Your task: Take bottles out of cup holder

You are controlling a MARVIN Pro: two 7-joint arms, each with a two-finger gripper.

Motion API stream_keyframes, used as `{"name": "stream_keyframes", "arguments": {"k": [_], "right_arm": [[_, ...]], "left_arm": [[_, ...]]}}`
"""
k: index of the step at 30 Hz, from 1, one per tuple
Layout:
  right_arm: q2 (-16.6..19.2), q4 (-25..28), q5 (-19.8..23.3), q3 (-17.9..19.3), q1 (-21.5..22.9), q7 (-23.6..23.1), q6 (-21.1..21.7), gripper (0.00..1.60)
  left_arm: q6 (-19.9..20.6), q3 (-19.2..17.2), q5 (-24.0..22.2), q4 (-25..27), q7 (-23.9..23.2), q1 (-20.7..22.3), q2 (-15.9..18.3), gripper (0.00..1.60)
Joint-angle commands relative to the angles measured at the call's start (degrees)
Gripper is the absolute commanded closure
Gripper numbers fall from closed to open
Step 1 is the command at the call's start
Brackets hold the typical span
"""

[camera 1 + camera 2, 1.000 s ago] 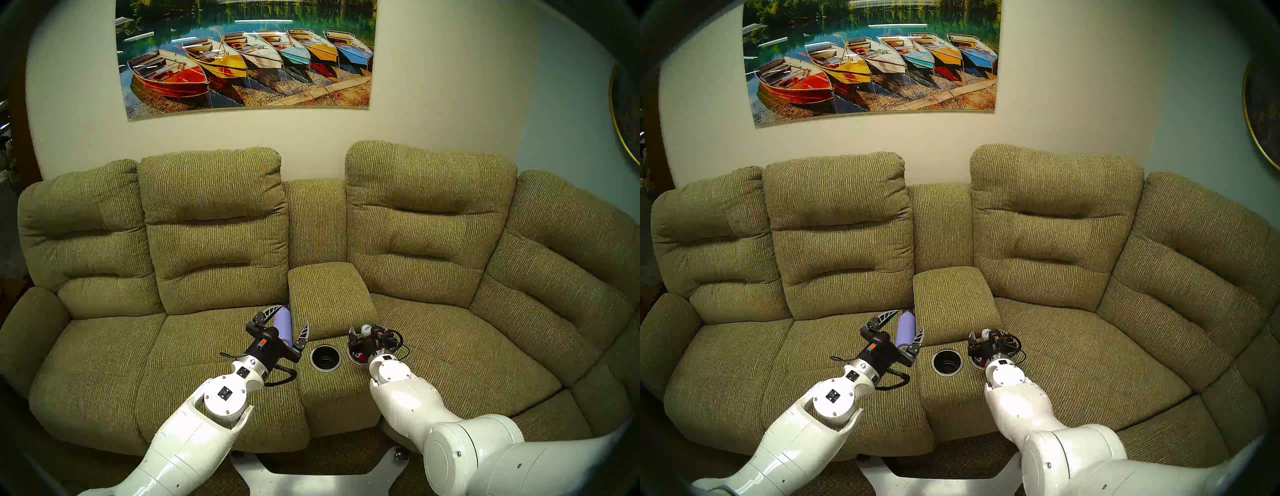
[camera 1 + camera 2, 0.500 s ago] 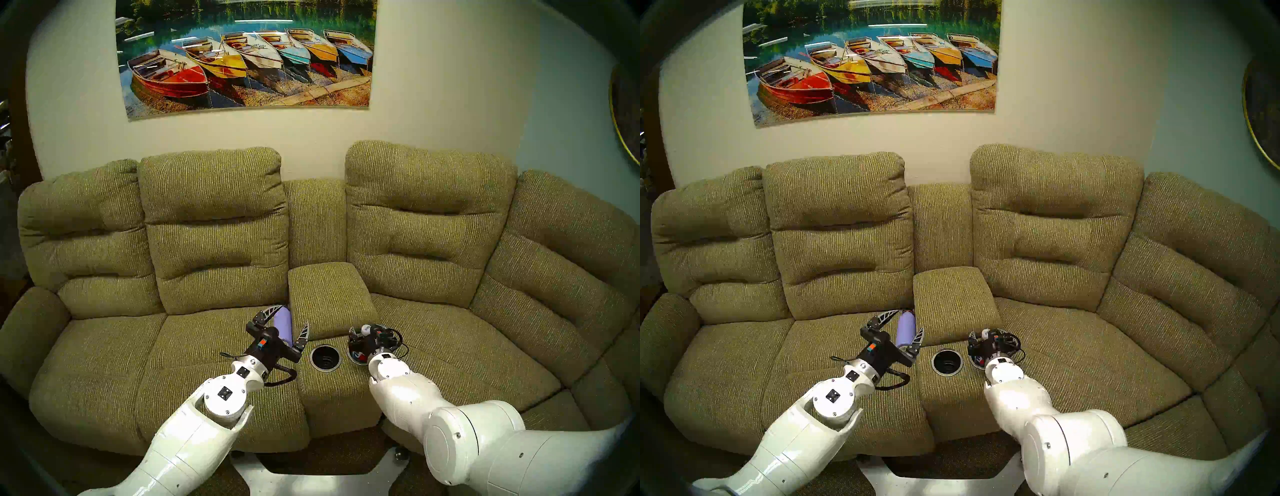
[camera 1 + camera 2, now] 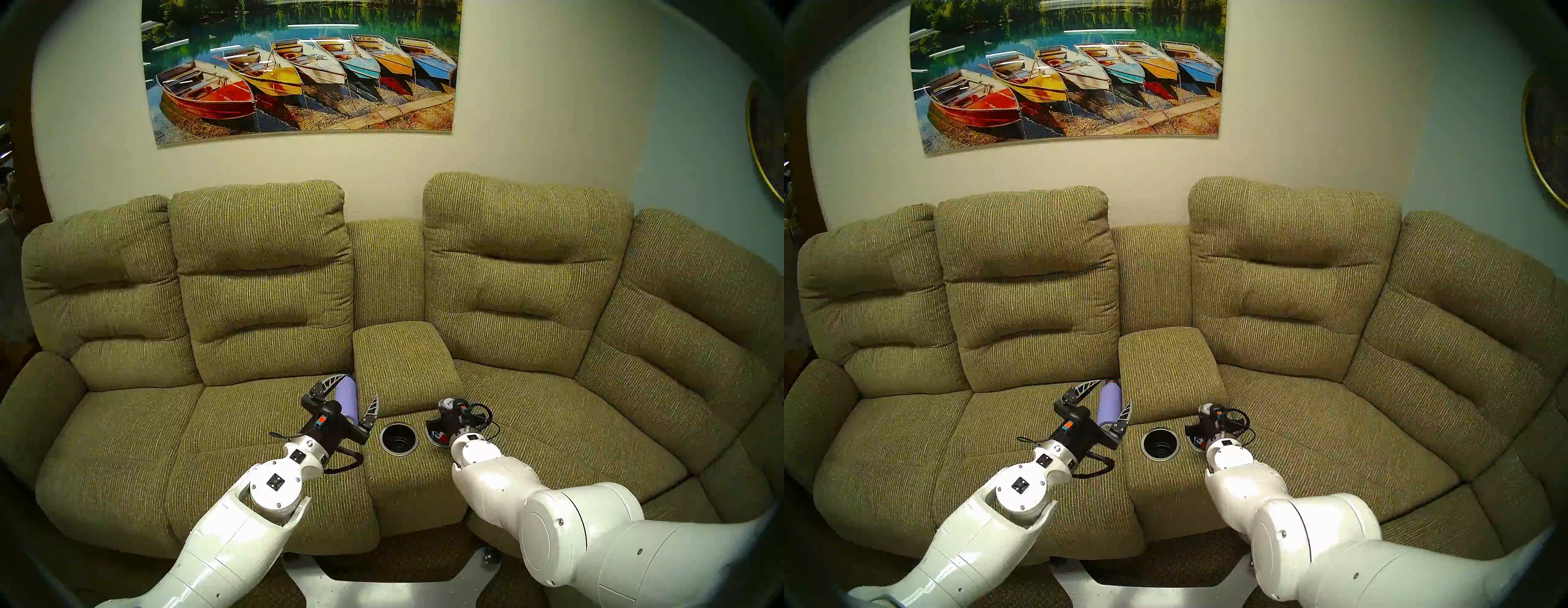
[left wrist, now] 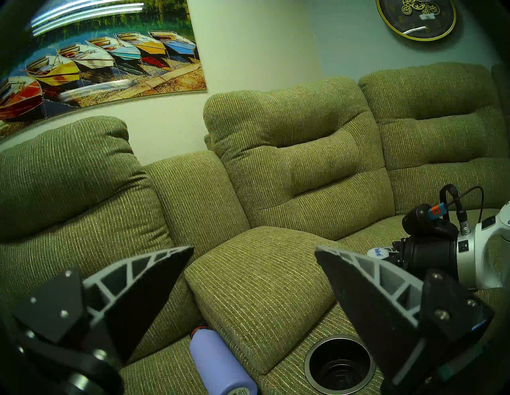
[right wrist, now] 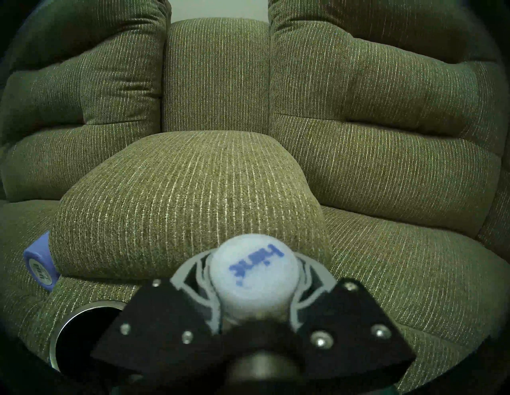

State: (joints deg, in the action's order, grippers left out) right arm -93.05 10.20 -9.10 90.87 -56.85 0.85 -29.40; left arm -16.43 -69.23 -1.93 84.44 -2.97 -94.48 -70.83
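Note:
The lavender flask lies on its side on the left seat cushion against the console, also in the left wrist view. My left gripper hangs open just above it, touching nothing. The left cup holder well is empty. The clear plastic bottle stands in the right well, mostly hidden by my right gripper. In the right wrist view that gripper is shut around the neck under the white cap.
The padded console lid rises just behind both wells. Olive sofa seats lie on either side, with backrests behind. A boat picture and a round clock hang on the wall. The robot's base plate stands on the floor in front.
My right gripper's fingers, spread around the plastic bottle's top before, have closed on its neck. The right elbow has shifted slightly. The left arm and flask have not moved.

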Motion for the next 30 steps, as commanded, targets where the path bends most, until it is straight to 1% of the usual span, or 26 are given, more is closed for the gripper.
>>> {"name": "stream_keyframes", "arguments": {"k": [1, 7, 8, 13, 17, 18, 25, 29, 30], "right_arm": [[0.04, 2.59, -0.04, -0.07, 0.63, -0.07, -4.52, 1.60], [0.26, 5.88, -0.27, -0.10, -0.78, 0.26, -8.99, 1.60], [0.26, 5.88, -0.27, -0.10, -0.78, 0.26, -8.99, 1.60], [0.36, 8.78, -0.52, -0.11, -1.89, 0.77, -11.70, 1.60], [0.64, 11.46, -1.06, -0.26, -3.18, 1.80, -13.49, 1.60], [0.75, 12.89, -1.15, -0.17, -3.79, 2.06, -14.41, 1.60], [1.32, 17.88, -1.71, 0.12, -6.11, 3.68, -16.81, 1.60], [1.66, 21.32, -2.05, 0.29, -7.92, 4.63, -17.25, 1.60], [1.75, 21.05, -2.12, 0.30, -7.82, 4.82, -17.60, 1.60]], "left_arm": [[-0.44, 0.04, 0.13, 0.93, -0.05, 0.24, 0.00, 0.00], [-0.43, 0.04, 0.12, 0.90, -0.05, 0.26, -0.02, 0.00], [-0.43, 0.04, 0.12, 0.90, -0.05, 0.26, -0.02, 0.00], [-0.41, 0.04, 0.11, 0.87, -0.05, 0.28, -0.03, 0.00], [-0.40, 0.04, 0.11, 0.84, -0.05, 0.29, -0.04, 0.00], [-0.39, 0.04, 0.10, 0.83, -0.06, 0.30, -0.05, 0.00], [-0.37, 0.04, 0.09, 0.78, -0.06, 0.32, -0.07, 0.00], [-0.38, 0.04, 0.09, 0.78, -0.06, 0.32, -0.07, 0.00], [-0.38, 0.04, 0.09, 0.78, -0.06, 0.32, -0.07, 0.00]]}}
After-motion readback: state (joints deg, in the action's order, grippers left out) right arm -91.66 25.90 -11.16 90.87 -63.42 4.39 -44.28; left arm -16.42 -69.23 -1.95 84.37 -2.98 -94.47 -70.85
